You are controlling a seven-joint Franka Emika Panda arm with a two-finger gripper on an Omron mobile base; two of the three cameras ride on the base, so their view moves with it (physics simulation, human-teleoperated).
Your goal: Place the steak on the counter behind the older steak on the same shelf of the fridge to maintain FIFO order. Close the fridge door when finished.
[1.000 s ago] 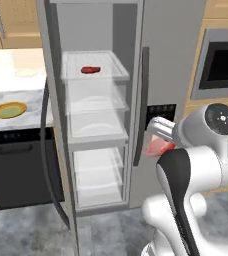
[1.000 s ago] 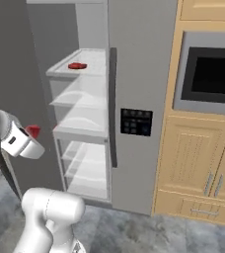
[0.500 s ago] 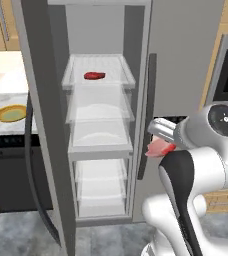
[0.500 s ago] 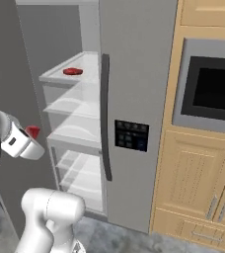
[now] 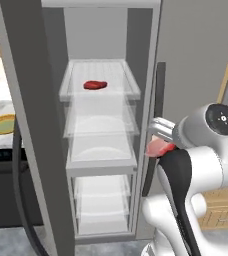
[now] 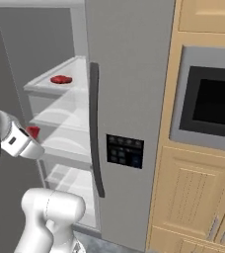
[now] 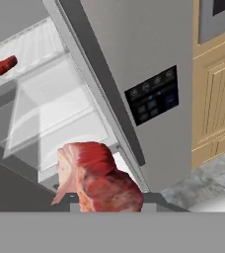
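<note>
With tall grey metallic fridge now looming nearer, carrying pale pink raw steak gripped in tool toward small dark red older steak.

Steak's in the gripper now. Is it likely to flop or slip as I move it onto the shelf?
The steak bulges past the gripper and looks soft, so it may sag. Its glossy surface suggests it could slip.

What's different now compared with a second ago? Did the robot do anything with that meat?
The base rolled closer to the fridge, so everything looms larger. The gripper still holds the steak, short of the shelves. The older steak hasn't moved on its shelf; the door stays open.
</note>
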